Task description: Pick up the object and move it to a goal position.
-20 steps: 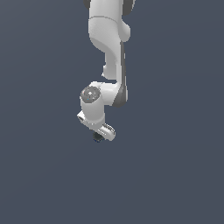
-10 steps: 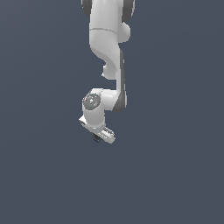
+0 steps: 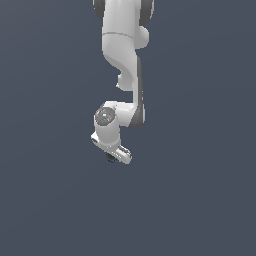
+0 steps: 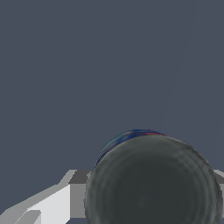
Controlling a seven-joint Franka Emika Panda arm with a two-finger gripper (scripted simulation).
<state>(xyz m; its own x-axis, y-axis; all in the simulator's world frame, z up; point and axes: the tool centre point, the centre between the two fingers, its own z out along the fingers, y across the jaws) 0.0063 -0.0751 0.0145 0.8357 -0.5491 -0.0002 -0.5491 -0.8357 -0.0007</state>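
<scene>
Can (image 4: 153, 179) sits right under the wrist camera, dark top filling the lower middle and right of the view, between the gripper (image 4: 151, 192) fingers (image 4: 57, 203); you cannot tell whether they clamp it. Judge it rigid, light, smooth-sided, so you should grip the curved label wall, centred.

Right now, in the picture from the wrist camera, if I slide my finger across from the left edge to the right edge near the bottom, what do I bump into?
One light grey gripper finger → the can with its big dark round top, a thin blue edge showing → a sliver of the other finger at the right edge.
</scene>
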